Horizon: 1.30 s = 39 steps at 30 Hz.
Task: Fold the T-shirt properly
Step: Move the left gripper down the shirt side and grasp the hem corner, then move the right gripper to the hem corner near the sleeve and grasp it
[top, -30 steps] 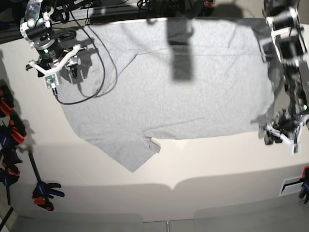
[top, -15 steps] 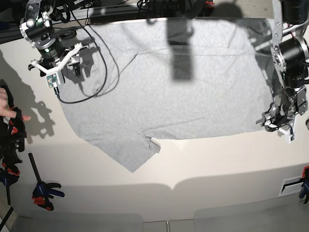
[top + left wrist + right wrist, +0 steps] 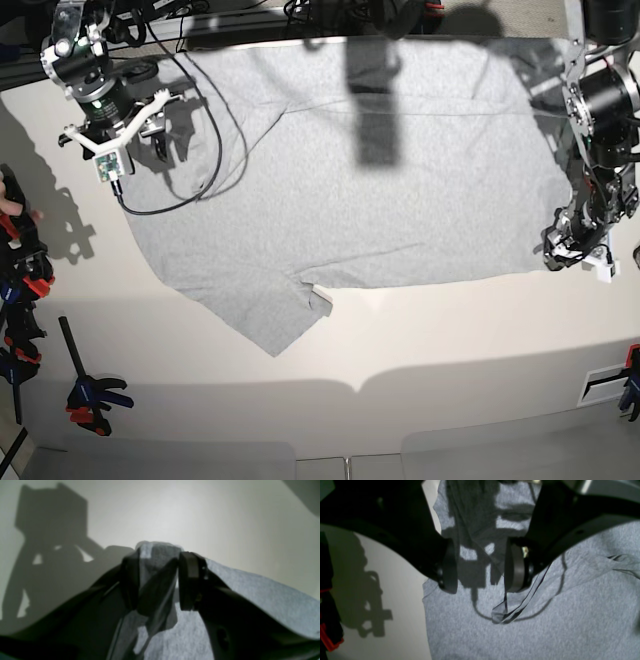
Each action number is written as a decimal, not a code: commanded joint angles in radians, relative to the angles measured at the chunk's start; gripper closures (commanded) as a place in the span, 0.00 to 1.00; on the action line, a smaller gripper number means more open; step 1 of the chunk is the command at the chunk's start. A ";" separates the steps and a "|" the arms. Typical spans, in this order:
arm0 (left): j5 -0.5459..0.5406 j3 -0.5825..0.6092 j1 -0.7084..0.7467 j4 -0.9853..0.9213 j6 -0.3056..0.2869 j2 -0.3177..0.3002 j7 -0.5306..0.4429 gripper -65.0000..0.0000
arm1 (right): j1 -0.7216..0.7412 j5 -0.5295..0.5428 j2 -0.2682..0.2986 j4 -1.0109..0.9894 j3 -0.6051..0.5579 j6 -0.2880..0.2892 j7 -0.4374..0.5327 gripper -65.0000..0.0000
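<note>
Your left fingers (image 3: 160,580) are open around the T-shirt (image 3: 350,170) corner at the desk's (image 3: 450,340) near right; the shirt is stretching away leftward, under your released right fingers (image 3: 480,565).

No lettering, label, brand or number can be read in any view. The T-shirt (image 3: 350,170) shows only plain grey cloth.

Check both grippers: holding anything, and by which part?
The left gripper holds nothing; its fingers are open around a bunched bit of the T-shirt's edge at the corner nearest it. The right gripper hangs open over the shirt, holding nothing.
</note>
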 commanded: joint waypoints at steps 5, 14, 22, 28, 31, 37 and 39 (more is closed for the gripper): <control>0.009 0.002 -0.017 0.006 0.000 -0.009 0.020 0.82 | 0.073 0.089 0.011 0.010 -0.002 0.027 0.025 0.55; -0.104 0.002 -0.017 0.006 0.000 -0.009 0.044 1.00 | 0.389 0.076 0.011 -0.154 -0.196 0.007 0.026 0.55; -0.218 0.002 -0.019 0.006 -0.024 -0.009 0.063 1.00 | 0.848 -0.005 -0.010 -0.705 -0.404 -0.018 0.032 0.55; -0.219 0.002 -0.017 0.006 -0.027 -0.009 0.063 1.00 | 1.184 -0.185 -0.090 -1.234 -0.433 -0.006 0.064 0.55; -0.218 0.002 -0.017 0.006 -0.027 -0.009 0.063 1.00 | 1.307 -0.274 -0.120 -1.478 -0.433 0.004 0.126 0.55; -0.219 0.002 -0.017 0.006 -0.027 -0.009 0.062 1.00 | 1.397 -0.291 -0.130 -1.721 -0.433 0.008 0.175 0.55; -0.219 0.002 -0.017 0.006 -0.027 -0.009 0.055 1.00 | 1.383 -0.292 -0.130 -1.726 -0.433 0.016 0.175 0.55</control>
